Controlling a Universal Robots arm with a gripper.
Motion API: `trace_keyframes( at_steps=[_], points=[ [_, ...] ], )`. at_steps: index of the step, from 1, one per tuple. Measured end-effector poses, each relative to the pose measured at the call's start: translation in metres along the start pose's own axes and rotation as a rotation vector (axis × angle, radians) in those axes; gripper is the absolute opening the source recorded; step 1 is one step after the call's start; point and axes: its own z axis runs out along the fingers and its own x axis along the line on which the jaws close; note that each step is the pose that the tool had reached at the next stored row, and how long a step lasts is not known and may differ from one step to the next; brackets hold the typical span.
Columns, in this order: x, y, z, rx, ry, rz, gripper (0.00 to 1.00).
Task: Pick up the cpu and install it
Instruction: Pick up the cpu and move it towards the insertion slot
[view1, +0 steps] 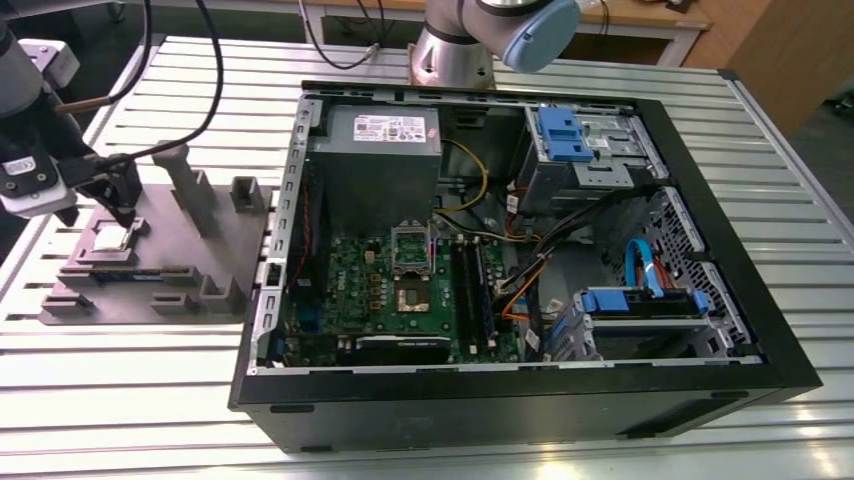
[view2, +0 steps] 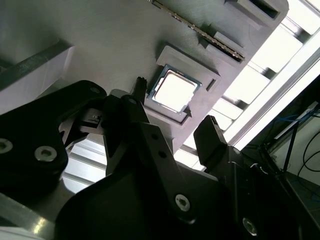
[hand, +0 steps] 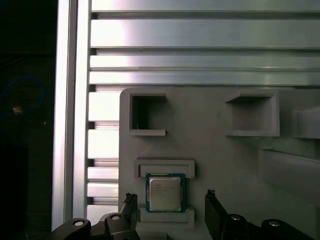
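First wrist view shows the gripper (hand: 170, 195) spread wide, straddling the cpu (hand: 165, 193), which sits in a recess of the grey fixture (hand: 210, 145); probably light, stiff and fragile underneath, it seems best pinched by opposite edges.

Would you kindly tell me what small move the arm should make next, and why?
Probably lower straight down a little. In the first wrist view the open gripper has a finger on each side of the cpu, which lies in its recess in the grey fixture, apparently not gripped yet.
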Motion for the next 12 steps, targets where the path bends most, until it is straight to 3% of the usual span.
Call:
trace_keyframes(
  at_steps=[12],
  points=[
    [-0.0001, -0.0006, 0.0024, 0.0001, 0.0002, 0.000, 0.65]
  ],
)
